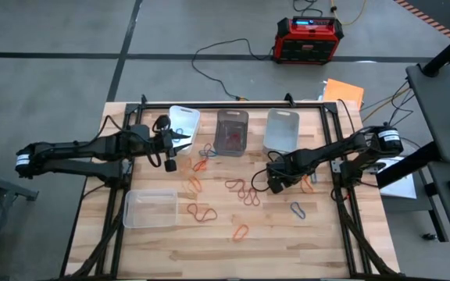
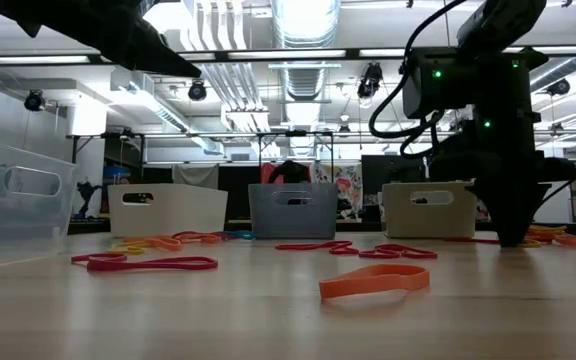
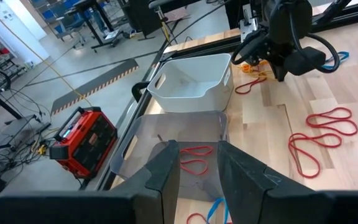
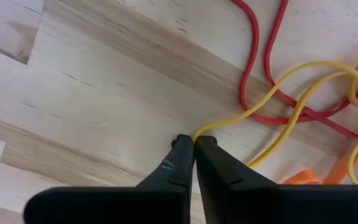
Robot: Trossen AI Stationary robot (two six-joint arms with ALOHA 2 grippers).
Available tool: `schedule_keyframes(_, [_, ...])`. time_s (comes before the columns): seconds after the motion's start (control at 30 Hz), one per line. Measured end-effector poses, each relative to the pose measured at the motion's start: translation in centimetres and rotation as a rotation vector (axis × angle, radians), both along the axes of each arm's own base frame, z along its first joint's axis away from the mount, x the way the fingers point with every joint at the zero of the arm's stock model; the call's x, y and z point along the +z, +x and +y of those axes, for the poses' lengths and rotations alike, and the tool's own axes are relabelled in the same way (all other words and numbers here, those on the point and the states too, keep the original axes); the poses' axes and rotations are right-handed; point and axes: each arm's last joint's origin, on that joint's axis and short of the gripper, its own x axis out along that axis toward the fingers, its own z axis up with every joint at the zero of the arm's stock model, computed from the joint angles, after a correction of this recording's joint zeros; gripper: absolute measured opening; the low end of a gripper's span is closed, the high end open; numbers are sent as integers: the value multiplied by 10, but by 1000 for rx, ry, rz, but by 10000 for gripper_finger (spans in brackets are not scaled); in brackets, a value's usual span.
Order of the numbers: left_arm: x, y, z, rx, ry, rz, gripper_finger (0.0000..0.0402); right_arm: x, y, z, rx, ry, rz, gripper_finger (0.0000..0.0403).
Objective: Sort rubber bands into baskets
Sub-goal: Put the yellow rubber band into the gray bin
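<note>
Many rubber bands lie flat on the wooden table: red ones (image 1: 244, 191), orange ones (image 1: 241, 232), blue ones. At the far edge stand a white basket (image 1: 184, 121), a smoky dark basket (image 1: 231, 131) with red bands (image 3: 194, 158) inside, and a pale basket (image 1: 281, 129). A clear basket (image 1: 150, 208) stands front left. My right gripper (image 4: 194, 140) is down at the table, shut on a yellow band (image 4: 303, 99). My left gripper (image 3: 197, 171) is open and empty, raised beside the white basket. My right gripper pinches one end of the yellow band's loop (image 4: 209, 129) between its two fingertips. The fingers come from above, pointing down at the table. The rest of the band lies slack on the wood, across a red band (image 4: 260, 68).
A red-and-black box (image 1: 307, 39) and cables lie on the floor beyond the table. A blue band (image 1: 207, 150) lies near my left gripper. More orange bands (image 1: 308, 186) lie just right of my right gripper. Bare wood shows along the near edge.
</note>
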Motion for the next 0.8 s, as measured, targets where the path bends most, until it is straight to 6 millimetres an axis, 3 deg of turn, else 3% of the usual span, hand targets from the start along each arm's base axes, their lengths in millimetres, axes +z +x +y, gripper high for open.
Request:
schedule_keyframes(0.13, [0, 0, 0, 1, -4, -1, 91, 7, -1, 0, 6, 1, -30, 9])
schedule_keyframes(0.33, [0, 0, 0, 4, -13, -4, 91, 36, 4, 0, 41, -4, -156, 8])
schedule_keyframes(0.8, [0, 0, 0, 7, -20, -6, 91, 133, 47, 4, 270, -177, -495, 8])
